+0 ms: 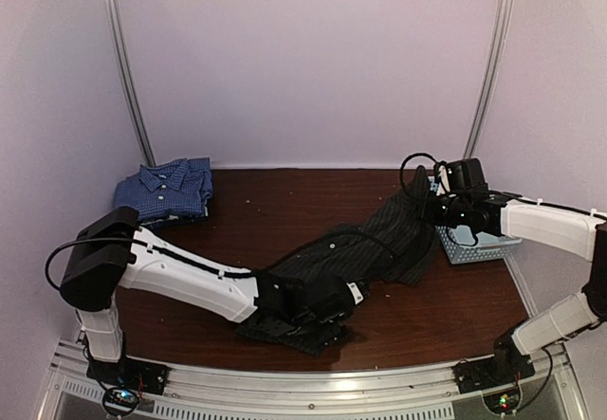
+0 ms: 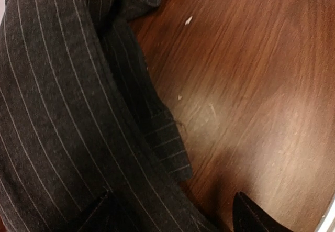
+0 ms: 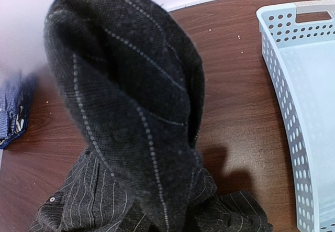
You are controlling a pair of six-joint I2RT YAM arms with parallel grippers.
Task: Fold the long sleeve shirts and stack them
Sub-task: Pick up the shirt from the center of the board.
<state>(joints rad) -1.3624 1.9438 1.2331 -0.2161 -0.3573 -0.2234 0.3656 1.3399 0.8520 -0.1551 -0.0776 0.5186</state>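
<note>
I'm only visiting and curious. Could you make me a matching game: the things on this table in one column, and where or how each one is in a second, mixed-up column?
Things
1. blue checked shirt
2. black pinstriped shirt
3. light blue basket
4. left gripper

Places or states
A. at the right edge of the table
B. folded, at the table's far left
C. low over dark cloth, near the table's front edge
D. unfolded, one end held up at the right gripper

Pairs: 1-B, 2-D, 3-A, 4-C
</note>
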